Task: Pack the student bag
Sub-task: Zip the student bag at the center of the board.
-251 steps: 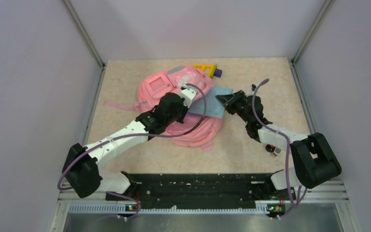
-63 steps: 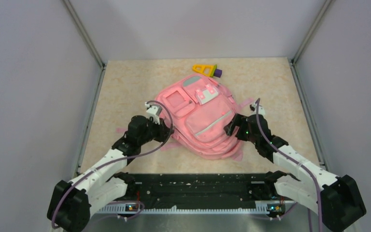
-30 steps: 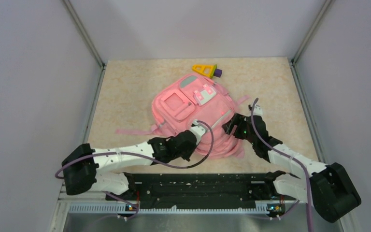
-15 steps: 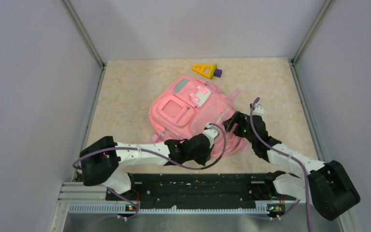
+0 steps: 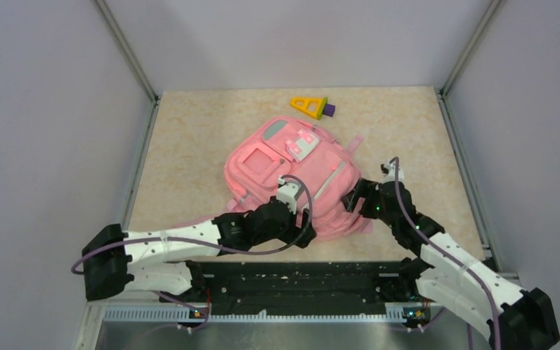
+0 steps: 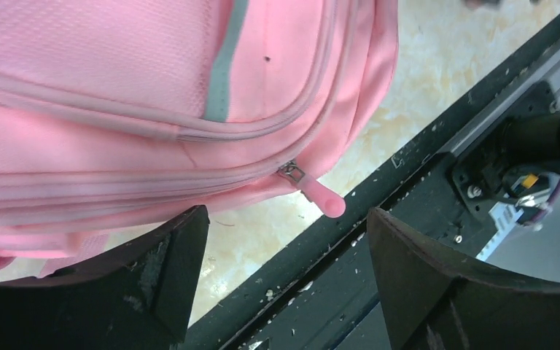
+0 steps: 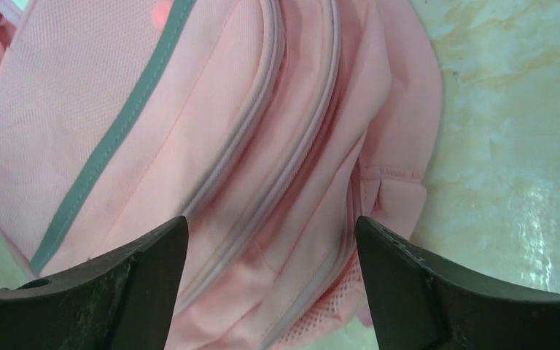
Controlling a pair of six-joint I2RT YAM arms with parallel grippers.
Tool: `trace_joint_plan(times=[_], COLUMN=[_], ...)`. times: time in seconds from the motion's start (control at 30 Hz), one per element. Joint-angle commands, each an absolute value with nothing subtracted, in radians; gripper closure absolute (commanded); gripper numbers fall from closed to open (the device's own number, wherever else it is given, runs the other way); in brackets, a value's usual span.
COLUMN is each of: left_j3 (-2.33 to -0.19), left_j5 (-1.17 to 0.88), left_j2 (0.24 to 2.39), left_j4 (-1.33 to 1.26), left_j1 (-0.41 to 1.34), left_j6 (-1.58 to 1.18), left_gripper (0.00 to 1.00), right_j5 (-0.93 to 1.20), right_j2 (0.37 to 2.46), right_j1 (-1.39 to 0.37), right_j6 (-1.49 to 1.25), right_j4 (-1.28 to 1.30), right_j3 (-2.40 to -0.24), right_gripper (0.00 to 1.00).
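The student bag (image 5: 281, 171) is a large pink backpack lying front-up in the middle of the table, its zippers closed. My left gripper (image 5: 302, 232) is at the bag's near edge, open, with nothing between its fingers (image 6: 182, 255). In the left wrist view the bag's pink zipper pull (image 6: 321, 198) hangs free just beyond the left gripper (image 6: 286, 219). My right gripper (image 5: 354, 198) hovers at the bag's right near corner. It stands open over the grey-striped side (image 7: 109, 138), and the right gripper (image 7: 270, 219) holds nothing.
A yellow triangular toy with a purple block (image 5: 312, 106) lies at the far edge of the table. The black base rail (image 5: 299, 273) runs along the near edge, close under the left gripper. Side walls enclose the table left and right.
My left gripper, shut at the bag's near edge before, has opened and moved toward the table's near edge. The right gripper has backed off toward the near edge. The bag shifted a little toward the near edge.
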State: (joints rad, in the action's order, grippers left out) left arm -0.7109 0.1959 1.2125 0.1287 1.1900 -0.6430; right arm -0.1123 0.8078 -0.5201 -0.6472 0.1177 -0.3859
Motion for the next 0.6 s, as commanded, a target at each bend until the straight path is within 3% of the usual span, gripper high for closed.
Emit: trace_joint_plan(times=[0.0,0.2,0.37,0.57], left_j3=[-0.686,-0.574,-0.462,-0.448], left_j5=[0.210,0.247,0.295,0.271], left_j2=[1.113,0.916,0.743,0.719], left_j4=[0.143,0.152,0.099,0.114], left_j1=[1.138,1.004,0.957,0.856], left_j6=[-0.724,-0.836,-0.862,-0.868], left_gripper=[0.16,0.16,0.13,0.13], right_j5=[-0.161,-0.123,-0.183,-0.261], right_j2=[0.715,0.679,0.770,0.862], right_j1=[-0.575,-0.682,-0.858,-1.017], right_j6=[-0.619,-0.663,-0.703,-0.793], right_j4=[0.372,0.408,0.377,0.320], right_j3=[-0.467,-0.504,-0.514,-0.550], right_gripper=[0.17,0.24,0.29,0.33])
